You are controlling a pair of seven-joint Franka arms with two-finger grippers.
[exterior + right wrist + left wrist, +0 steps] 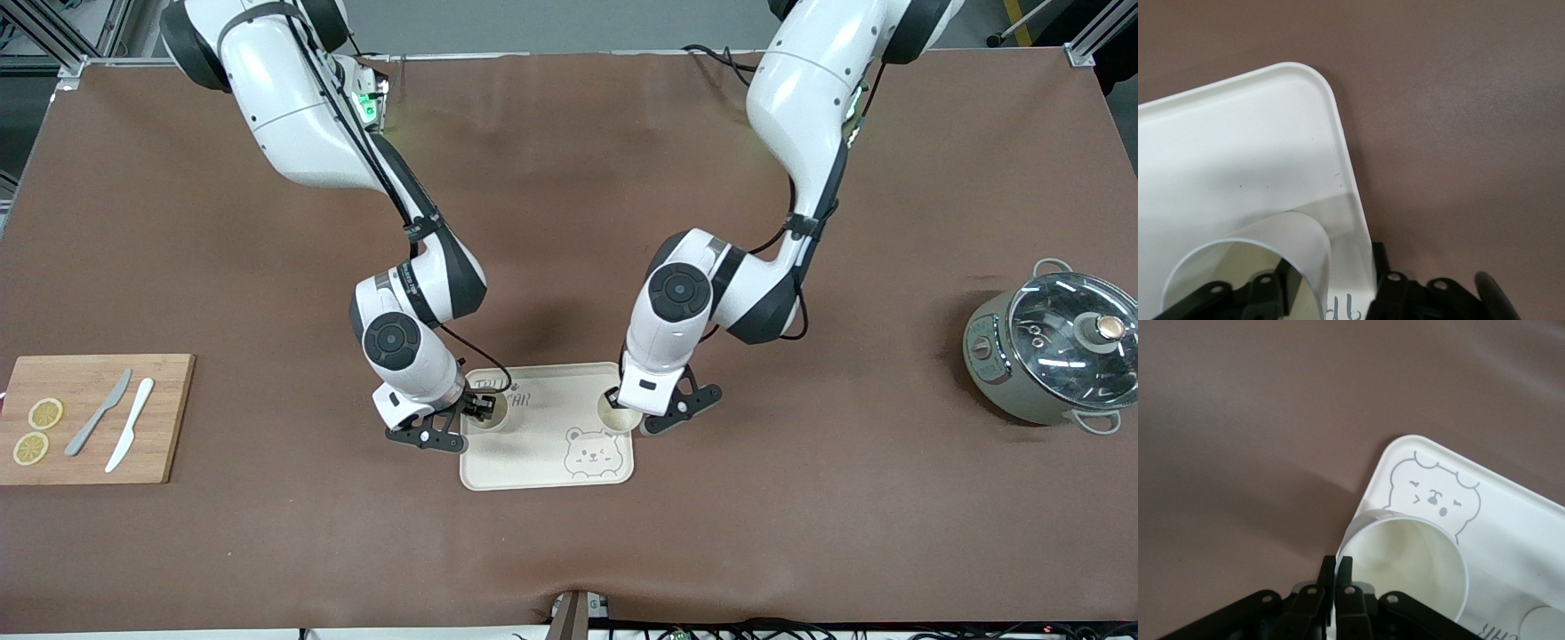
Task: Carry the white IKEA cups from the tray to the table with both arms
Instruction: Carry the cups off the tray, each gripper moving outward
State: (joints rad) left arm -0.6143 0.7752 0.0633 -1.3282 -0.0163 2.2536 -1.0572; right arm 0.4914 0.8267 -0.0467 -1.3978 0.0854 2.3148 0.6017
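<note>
Two small off-white round cups stand upright, mouths open, on the tray: one cup point(488, 411) at the edge toward the right arm's end, the other cup point(620, 420) at the opposite edge, well apart.

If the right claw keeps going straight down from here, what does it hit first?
Most likely the tray floor: the right claw straddles the wall of the cup standing on the tray, one finger inside. Depth is unclear.
</note>
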